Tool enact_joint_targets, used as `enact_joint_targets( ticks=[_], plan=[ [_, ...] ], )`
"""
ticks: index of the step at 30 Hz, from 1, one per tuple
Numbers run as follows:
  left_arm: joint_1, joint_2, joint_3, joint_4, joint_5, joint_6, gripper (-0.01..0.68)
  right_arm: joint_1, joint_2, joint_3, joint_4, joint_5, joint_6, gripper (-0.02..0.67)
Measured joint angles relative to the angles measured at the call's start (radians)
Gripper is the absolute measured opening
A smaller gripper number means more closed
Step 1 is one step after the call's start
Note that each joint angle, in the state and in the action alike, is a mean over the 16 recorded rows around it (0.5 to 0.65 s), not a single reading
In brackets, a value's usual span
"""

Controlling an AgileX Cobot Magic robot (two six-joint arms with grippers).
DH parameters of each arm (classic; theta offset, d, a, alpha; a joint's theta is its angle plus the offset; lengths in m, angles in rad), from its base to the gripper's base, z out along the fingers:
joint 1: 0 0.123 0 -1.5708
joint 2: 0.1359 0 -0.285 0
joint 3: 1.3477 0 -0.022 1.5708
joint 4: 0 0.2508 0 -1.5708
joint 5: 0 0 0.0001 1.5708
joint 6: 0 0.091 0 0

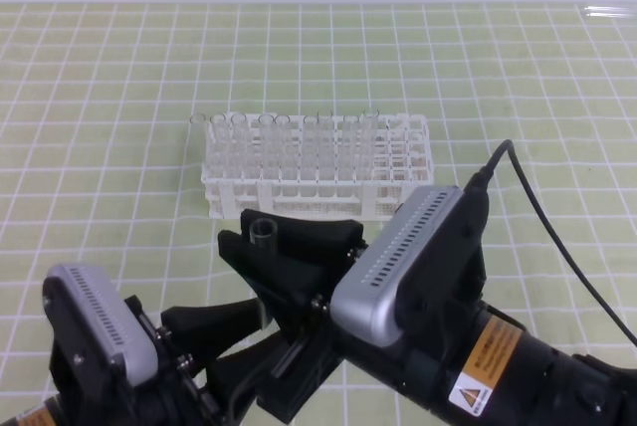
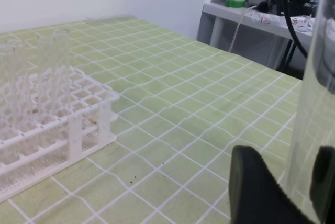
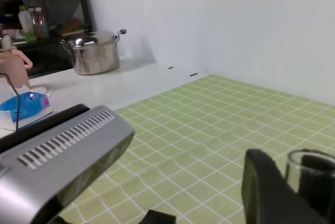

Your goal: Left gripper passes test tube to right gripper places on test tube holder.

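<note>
The test tube (image 1: 264, 231) stands upright, and only its open rim shows above the black fingers of my right gripper (image 1: 271, 244), which is shut on it. In the right wrist view the test tube (image 3: 310, 162) sits between that right gripper's (image 3: 298, 190) fingers. My left gripper (image 1: 254, 341) is low at the front left, its fingers spread. The left wrist view shows the test tube (image 2: 314, 109) between the left gripper's (image 2: 298, 192) fingers, which are slightly parted. The white test tube holder (image 1: 317, 172) stands beyond both grippers, with rows of clear tubes in it.
The green checked mat (image 1: 119, 98) covers the table around the holder. A black cable (image 1: 557, 237) trails from the right arm. The test tube holder (image 2: 47, 119) lies to the left in the left wrist view. Shelves and a steel pot (image 3: 97, 51) stand beyond the table.
</note>
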Motion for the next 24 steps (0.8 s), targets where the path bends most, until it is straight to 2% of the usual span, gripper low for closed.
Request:
enact_joint_targets(
  ticks=[5, 14, 19, 24],
  plan=[
    [0.0, -0.006, 0.0, 0.0, 0.006, 0.017, 0.219, 0.0, -0.012, 0.0, 0.034, 0.02, -0.028, 0.095],
    [0.001, -0.108, 0.0, 0.005, 0.097, 0.028, 0.097, 0.001, -0.069, 0.0, 0.174, 0.1, -0.163, 0.095],
    [0.001, -0.252, 0.0, 0.009, 0.256, 0.005, 0.027, 0.002, -0.103, 0.0, 0.234, 0.149, -0.227, 0.095],
    [0.001, -0.441, 0.0, 0.008, 0.457, -0.017, 0.002, 0.003, -0.122, 0.0, 0.253, 0.177, -0.246, 0.095]
  ],
)
